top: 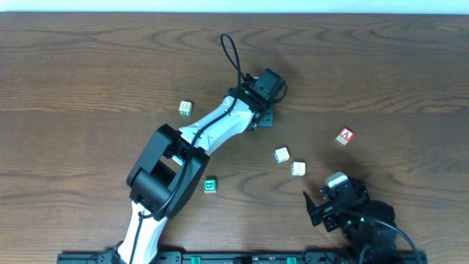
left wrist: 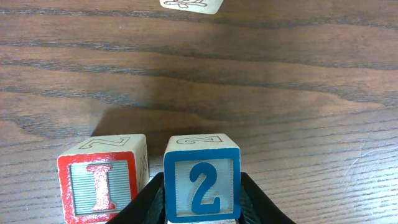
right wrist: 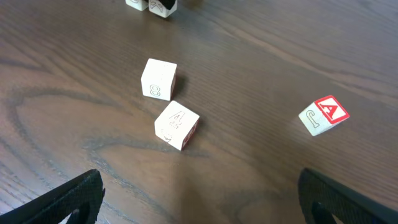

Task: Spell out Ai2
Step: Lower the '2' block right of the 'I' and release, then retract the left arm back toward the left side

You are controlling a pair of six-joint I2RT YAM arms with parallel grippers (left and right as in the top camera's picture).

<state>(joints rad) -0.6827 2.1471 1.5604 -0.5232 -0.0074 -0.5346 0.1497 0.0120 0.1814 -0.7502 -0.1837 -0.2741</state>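
Note:
My left gripper (left wrist: 203, 200) is opening around a block with a blue 2 (left wrist: 202, 179), which stands on the table. A block with a red I (left wrist: 102, 185) stands right beside it on its left. In the overhead view the left gripper (top: 261, 119) covers both blocks. The block with a red A (top: 345, 136) lies tilted at the right, also in the right wrist view (right wrist: 323, 114). My right gripper (right wrist: 208, 199) is open and empty, low at the front right (top: 316, 207).
Two pale blocks, an 8 (right wrist: 158, 79) and a 4 (right wrist: 177, 125) (top: 298, 169), lie between the grippers (top: 281, 155). A green B block (top: 210, 185) lies beside the left arm. Another pale block (top: 185, 108) lies at the left.

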